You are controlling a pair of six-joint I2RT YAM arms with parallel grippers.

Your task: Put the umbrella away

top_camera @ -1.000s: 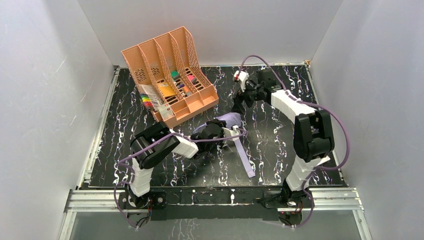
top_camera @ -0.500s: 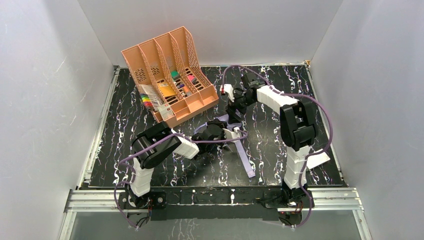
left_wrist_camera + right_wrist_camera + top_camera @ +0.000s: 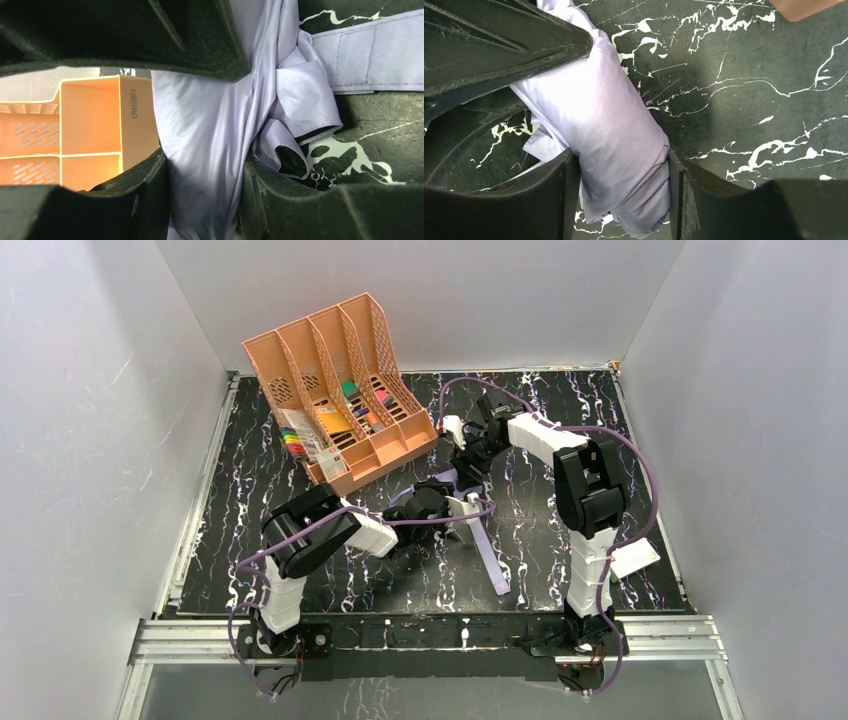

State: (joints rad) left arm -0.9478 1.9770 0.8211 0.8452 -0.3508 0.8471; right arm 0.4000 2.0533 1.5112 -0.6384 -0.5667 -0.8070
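Left tool [image 3: 205, 125] and right tool [image 3: 616, 115] each clamp the umbrella [image 3: 614, 150], which lies on the tabletop [image 3: 749, 100].

The umbrella [image 3: 614, 145] lies on the table [image 3: 250, 505] before the organiser [image 3: 335, 390].

Non-task items on the black, white-veined marble-pattern tabletop [image 3: 250, 500].
A peach slotted plastic file organiser [image 3: 300, 345] stands at far left, with small multicoloured stationery items [image 3: 350, 415] in its compartments; a flat white card [image 3: 637, 558] lies near the right edge.
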